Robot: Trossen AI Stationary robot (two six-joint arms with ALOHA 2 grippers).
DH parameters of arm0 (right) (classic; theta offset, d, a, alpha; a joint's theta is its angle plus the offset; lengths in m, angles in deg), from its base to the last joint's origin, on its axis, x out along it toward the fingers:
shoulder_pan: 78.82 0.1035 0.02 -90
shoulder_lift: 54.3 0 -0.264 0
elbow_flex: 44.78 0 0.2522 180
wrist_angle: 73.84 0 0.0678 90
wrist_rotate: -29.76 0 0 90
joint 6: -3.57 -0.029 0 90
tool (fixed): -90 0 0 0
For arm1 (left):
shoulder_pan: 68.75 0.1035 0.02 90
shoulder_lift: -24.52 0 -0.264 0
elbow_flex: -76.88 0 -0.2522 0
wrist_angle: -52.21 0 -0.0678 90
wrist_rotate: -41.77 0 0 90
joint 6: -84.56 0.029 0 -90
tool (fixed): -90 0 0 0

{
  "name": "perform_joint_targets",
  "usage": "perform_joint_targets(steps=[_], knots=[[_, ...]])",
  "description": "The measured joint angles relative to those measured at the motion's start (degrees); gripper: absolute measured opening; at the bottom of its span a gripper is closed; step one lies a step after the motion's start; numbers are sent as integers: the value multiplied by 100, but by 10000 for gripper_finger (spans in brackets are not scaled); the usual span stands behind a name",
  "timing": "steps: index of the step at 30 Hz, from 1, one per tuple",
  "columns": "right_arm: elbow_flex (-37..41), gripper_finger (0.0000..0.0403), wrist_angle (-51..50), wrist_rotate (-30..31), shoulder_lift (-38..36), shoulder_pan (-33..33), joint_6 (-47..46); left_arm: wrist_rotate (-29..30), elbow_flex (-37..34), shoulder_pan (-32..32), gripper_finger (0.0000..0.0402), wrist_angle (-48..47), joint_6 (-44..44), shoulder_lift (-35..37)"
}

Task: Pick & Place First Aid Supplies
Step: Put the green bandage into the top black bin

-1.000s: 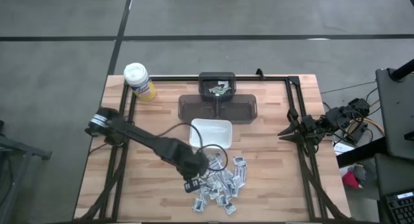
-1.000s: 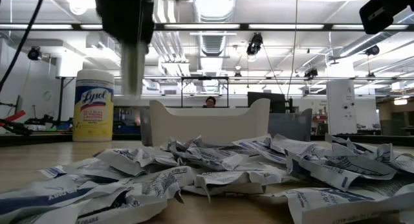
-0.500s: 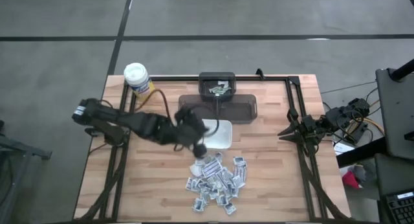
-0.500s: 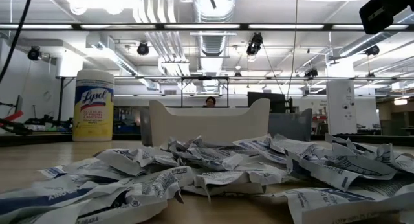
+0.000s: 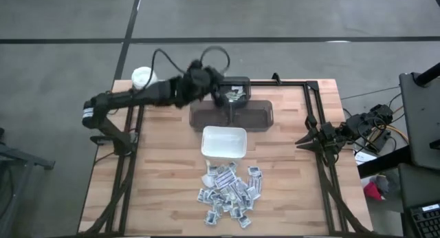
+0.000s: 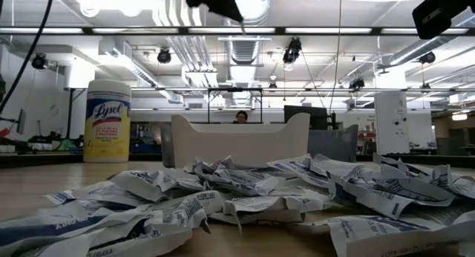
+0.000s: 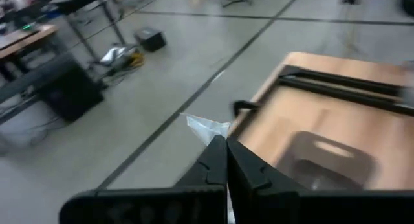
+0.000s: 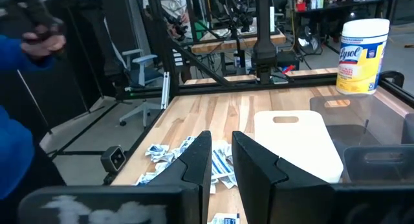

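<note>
Because one packet (image 7: 208, 128) must go into the dark bin (image 5: 232, 93) at the table's far side, the left gripper (image 5: 218, 91) hangs above that bin, clenched on the packet, which sticks out just past its fingertips. Most packets lie heaped near the white dish (image 5: 224, 142). The right gripper (image 5: 303, 141) waits at the table's right edge, holding nothing.

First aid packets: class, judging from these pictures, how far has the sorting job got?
Done: a few packets already lie in the small dark bin at the table's far edge. In hand: the left gripper is shut on one white packet, up near that bin. Left: a large pile of packets on the table, near the white dish. The right gripper waits at the table's right side.
</note>
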Motion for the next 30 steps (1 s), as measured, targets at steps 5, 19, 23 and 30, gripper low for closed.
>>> perform_joint_targets(steps=[5,19,23,30], knots=[[0,59,0,2,0,-2,2,-824,0,798,0,280,68,-277],[0,59,1,2,0,0,0,-2058,0,1661,0,731,-414,-1569],[0,59,1,2,0,0,0,-2376,9,1659,0,729,-691,-1921],[0,59,1,2,0,0,0,-2729,90,1659,0,725,-1157,-2333]])
